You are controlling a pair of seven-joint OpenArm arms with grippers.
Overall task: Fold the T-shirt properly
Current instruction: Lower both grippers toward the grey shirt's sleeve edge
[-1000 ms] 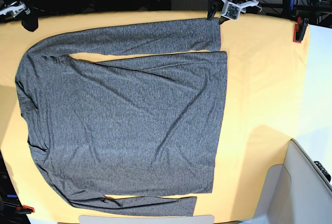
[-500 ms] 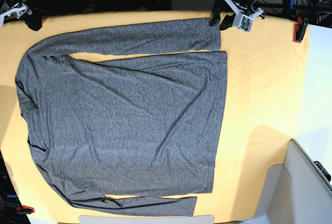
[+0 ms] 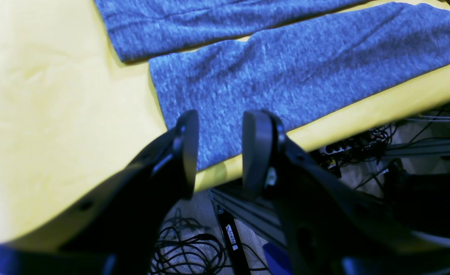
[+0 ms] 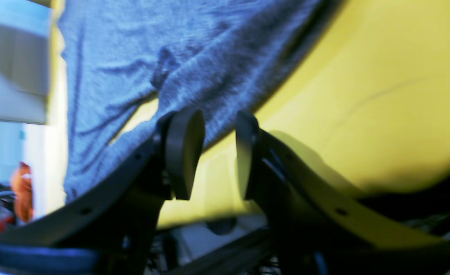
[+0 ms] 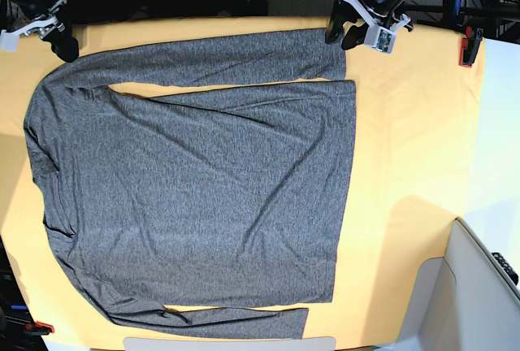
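Note:
The heather-grey long-sleeved T-shirt [image 5: 195, 188] lies spread flat on the yellow cloth [image 5: 414, 140], collar to the left, hem to the right, one sleeve along the far edge and one along the near edge. My left gripper [image 5: 341, 39] hovers at the far sleeve's cuff. In the left wrist view it [image 3: 219, 152] is open, with the cuff [image 3: 225, 114] showing behind the gap. My right gripper [image 5: 65, 46] sits at the far left corner beside the shoulder. It [image 4: 214, 152] is open and empty, the T-shirt [image 4: 171, 57] just beyond its fingers.
A red clamp [image 5: 469, 49] grips the cloth at the far right edge, and another [image 5: 41, 328] sits at the near left corner. A white-grey box [image 5: 479, 286] stands at the lower right. Cables [image 3: 194, 244] and rails lie below the table's far edge.
My right gripper has moved right and down toward the shirt's shoulder, and its jaws have parted wider. My left gripper has turned and shifted slightly toward the sleeve cuff.

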